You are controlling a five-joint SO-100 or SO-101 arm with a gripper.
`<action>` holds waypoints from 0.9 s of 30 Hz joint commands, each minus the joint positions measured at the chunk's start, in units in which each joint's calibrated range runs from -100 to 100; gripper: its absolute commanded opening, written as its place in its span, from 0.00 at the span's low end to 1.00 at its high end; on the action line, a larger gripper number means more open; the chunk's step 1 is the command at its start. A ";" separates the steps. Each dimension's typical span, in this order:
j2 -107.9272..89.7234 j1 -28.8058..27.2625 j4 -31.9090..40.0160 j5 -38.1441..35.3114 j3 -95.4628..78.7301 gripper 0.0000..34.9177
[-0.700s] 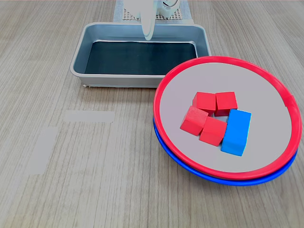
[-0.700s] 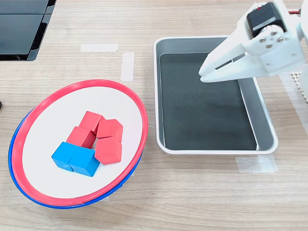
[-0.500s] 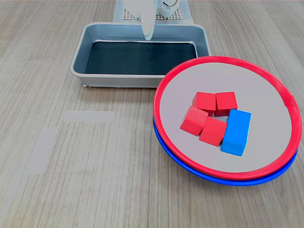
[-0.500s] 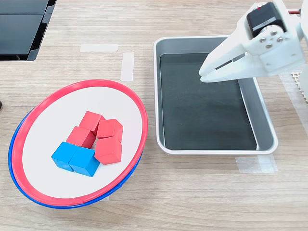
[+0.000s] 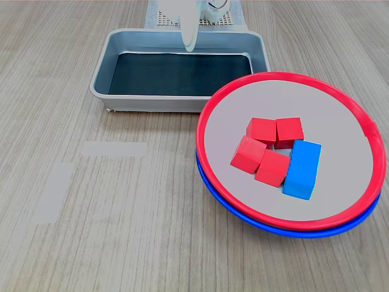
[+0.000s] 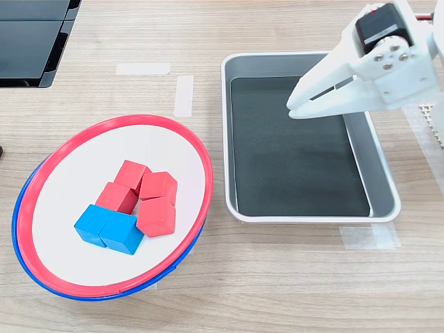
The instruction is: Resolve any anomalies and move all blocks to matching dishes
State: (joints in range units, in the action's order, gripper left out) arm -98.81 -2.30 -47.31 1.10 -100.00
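In the first exterior view, the glossy red-rimmed dish (image 5: pixel 209 103) sits nested on the blue-rimmed dish (image 5: pixel 231 205). Its pale inside holds four matte red cubes (image 5: pixel 268 149) and two blue cubes (image 5: pixel 302 169), clustered together. Beyond lies the rectangular metal tray (image 5: pixel 100 76) on the woodgrain surface (image 5: pixel 91 231). Above it, the smooth white fingers (image 6: pixel 290 107) are clenched and hold nothing.

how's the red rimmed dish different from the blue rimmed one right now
The red-rimmed dish sits on top; the blue-rimmed dish lies under it, stacked. The red-rimmed dish shows its whole pale inside, while only an edge of the blue-rimmed dish peeks out. The red-rimmed dish holds all the blocks in view, four red blocks and two blue blocks; nothing can be seen in the blue-rimmed dish. Both are round, shallow and look alike in size.
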 commanded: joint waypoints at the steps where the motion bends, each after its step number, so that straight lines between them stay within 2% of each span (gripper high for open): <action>1: -0.26 0.09 -0.11 -0.24 0.00 0.01; 22: -0.26 0.09 -0.19 -0.24 0.00 0.01; 27: 10.75 4.04 2.36 0.88 9.83 0.03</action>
State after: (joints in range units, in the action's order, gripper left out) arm -97.02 -0.44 -46.25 2.12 -99.46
